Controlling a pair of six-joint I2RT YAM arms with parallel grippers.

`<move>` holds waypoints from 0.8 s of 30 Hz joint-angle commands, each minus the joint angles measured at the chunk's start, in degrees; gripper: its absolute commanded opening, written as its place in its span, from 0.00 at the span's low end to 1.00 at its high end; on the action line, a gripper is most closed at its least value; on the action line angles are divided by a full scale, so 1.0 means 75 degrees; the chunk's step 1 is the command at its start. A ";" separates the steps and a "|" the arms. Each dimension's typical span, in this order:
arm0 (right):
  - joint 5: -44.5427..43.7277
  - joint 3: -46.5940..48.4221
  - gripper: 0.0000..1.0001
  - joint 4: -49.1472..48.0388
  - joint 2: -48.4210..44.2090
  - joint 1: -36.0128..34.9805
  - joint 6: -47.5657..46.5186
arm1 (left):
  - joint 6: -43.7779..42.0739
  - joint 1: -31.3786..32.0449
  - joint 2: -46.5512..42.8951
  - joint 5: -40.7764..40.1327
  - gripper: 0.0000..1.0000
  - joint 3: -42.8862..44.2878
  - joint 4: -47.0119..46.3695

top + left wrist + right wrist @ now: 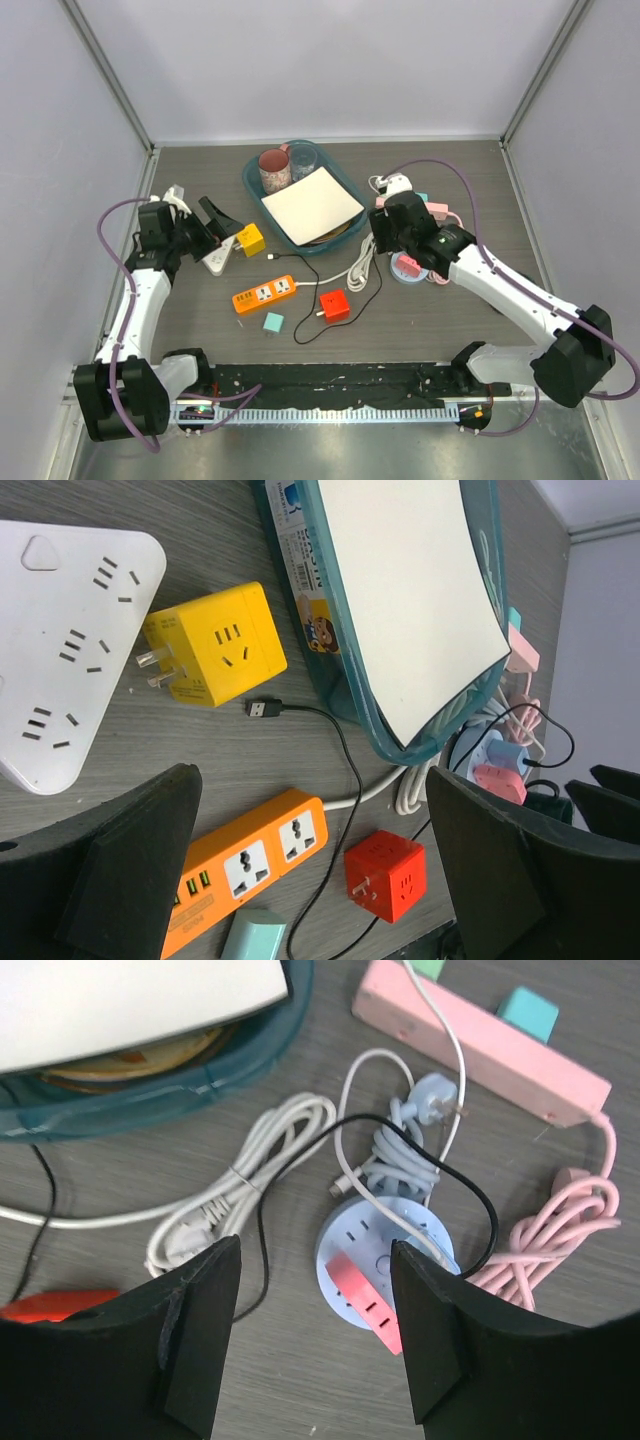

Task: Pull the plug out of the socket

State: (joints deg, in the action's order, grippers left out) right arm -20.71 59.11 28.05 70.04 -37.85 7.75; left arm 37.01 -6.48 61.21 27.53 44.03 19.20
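The pink plug (pixel 365 1305) sits in the round blue socket (pixel 385 1250), on the table right of the tray (pixel 150 1100). The right gripper (pixel 315 1280) hangs just above it, its fingers wide apart with nothing between them. I judge the step in hand is to come down on the plug. To do it well, the fingers should close on its two long sides, low near the socket, and then pull straight out. The socket looks light and may rise with the plug. The left gripper (pixel 312 800) is also wide and empty, well apart, near the yellow cube. A black cable (pixel 470 1182) crosses the socket and may be caught; a pink cord (pixel 560 1220) lies just beside
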 commanded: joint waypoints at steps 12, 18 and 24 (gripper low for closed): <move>0.1543 -0.0839 0.60 0.0373 0.0446 0.1108 -0.0693 | 0.0198 0.0067 -0.0146 0.0361 1.00 -0.0140 -0.0486; 0.1636 -0.0968 0.59 0.0502 0.0540 0.1120 -0.0834 | 0.0209 0.0126 -0.0169 0.0372 0.99 -0.0152 -0.0498; 0.1459 -0.0827 0.60 0.0712 0.0681 0.1214 -0.1404 | 0.0209 0.0196 -0.0193 0.0372 1.00 -0.0164 -0.0509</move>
State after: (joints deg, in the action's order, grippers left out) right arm -9.91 51.55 32.40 74.39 -29.36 2.00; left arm 38.54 -5.56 61.21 28.75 42.98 17.74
